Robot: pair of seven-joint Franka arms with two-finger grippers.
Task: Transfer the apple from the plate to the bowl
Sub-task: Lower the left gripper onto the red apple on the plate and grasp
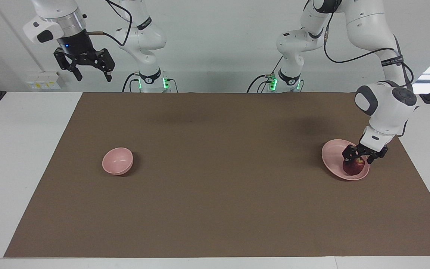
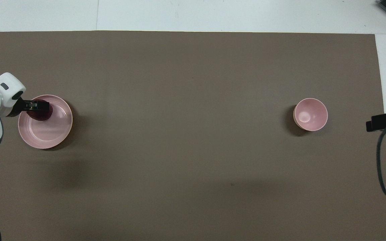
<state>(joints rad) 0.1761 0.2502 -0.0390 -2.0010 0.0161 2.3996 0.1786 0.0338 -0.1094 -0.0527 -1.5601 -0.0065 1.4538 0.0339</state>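
A dark red apple point(image 1: 354, 169) lies on the pale pink plate point(image 1: 332, 153) at the left arm's end of the brown mat, on the part of the plate farther from the robots. My left gripper point(image 1: 357, 161) is down over it, open, with one finger on each side of the apple's top. From overhead the apple point(image 2: 44, 115) peeks out under the left gripper point(image 2: 42, 107) at the plate's point(image 2: 50, 134) rim. The small pink bowl point(image 1: 117, 160) stands empty toward the right arm's end, also seen from above as the bowl point(image 2: 310, 114). My right gripper point(image 1: 94, 77) waits open, high above the table at the right arm's end.
A brown mat point(image 1: 215, 209) covers most of the white table. My right gripper with its cable point(image 2: 385, 121) juts in past the mat's edge at the right arm's end, beside the bowl.
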